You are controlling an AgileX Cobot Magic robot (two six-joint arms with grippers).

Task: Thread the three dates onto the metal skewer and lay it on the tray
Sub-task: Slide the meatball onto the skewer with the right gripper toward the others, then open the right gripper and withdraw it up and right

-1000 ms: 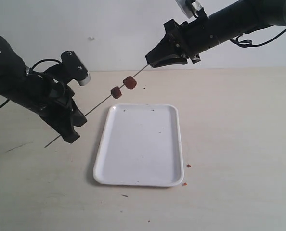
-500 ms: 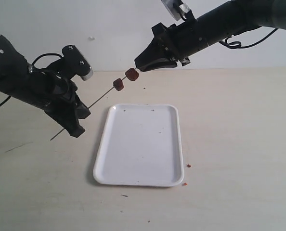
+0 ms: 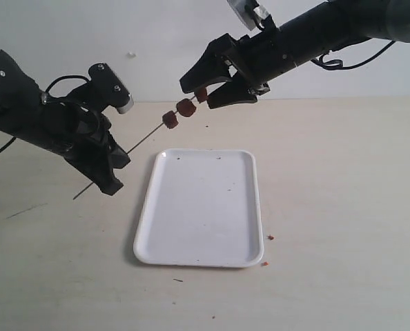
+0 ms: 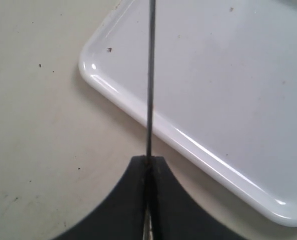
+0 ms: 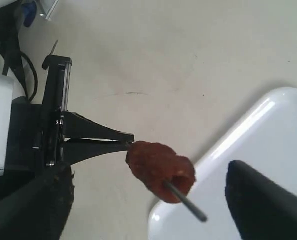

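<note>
Three dates (image 3: 186,107) threaded on metal skewer (image 3: 141,143), axis running 8 to 2 o'clock; left gripper (image 4: 148,161) clamped tight on low end, right gripper (image 3: 198,94) spread wide around top date (gripping nothing); tray (image 3: 144,221) toward 5 o'clock from dates

Pale wooden table (image 3: 343,207) with white tray (image 3: 199,207), scattered crumbs (image 3: 270,237)

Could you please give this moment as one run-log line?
left gripper: shut on metal skewer | right gripper: open | three dates: threaded | tray: skewer not yet on it
</note>
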